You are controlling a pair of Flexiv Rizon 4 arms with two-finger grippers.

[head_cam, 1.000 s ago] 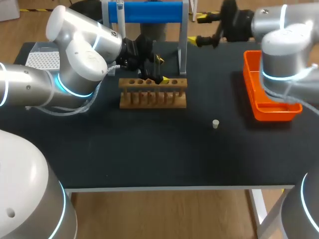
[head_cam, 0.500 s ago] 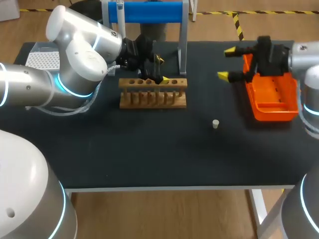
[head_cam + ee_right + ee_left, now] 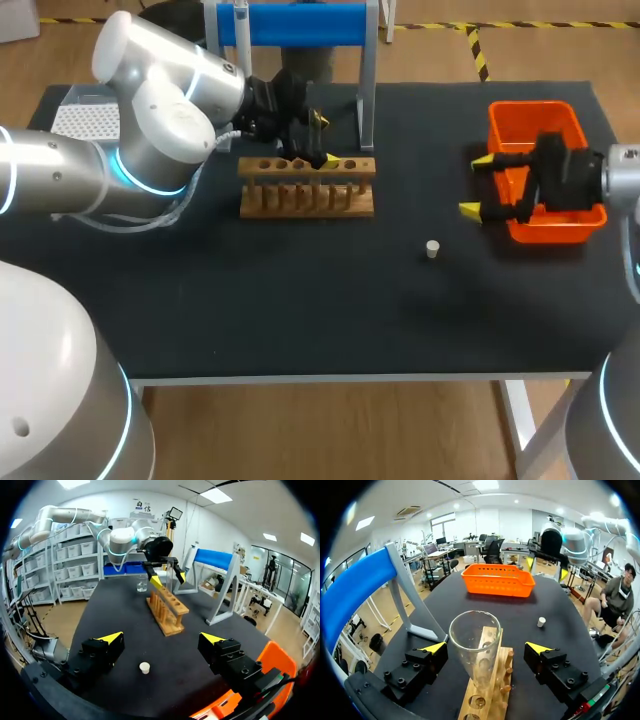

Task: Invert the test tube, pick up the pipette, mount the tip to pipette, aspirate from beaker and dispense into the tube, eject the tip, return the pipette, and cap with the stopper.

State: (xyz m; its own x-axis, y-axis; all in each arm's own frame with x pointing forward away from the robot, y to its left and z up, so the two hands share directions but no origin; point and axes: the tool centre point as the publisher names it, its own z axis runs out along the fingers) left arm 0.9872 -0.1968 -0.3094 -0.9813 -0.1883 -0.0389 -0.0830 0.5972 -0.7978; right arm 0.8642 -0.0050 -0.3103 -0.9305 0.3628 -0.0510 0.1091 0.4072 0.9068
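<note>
Over the far side of the table (image 3: 300,300), the left gripper (image 3: 486,648) hangs with fingers spread either side of the test tube (image 3: 476,655), which stands mouth-up in the wooden rack (image 3: 487,700). Right gripper (image 3: 161,638), likewise spread, hovers just left of the orange basket (image 3: 520,115); the stopper (image 3: 144,667) lies to its near left.

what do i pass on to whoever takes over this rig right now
Left gripper: open, fingers on either side of the test tube, not touching it.
Right gripper: open and empty, beside the orange basket.
The test tube stands mouth up in the wooden rack. The stopper lies on the table ahead of the right gripper. The beaker sits near the rack's far end.
Done: apparently the invert step.
Left: all the pipette steps (pipette not in view), then capping.
</note>
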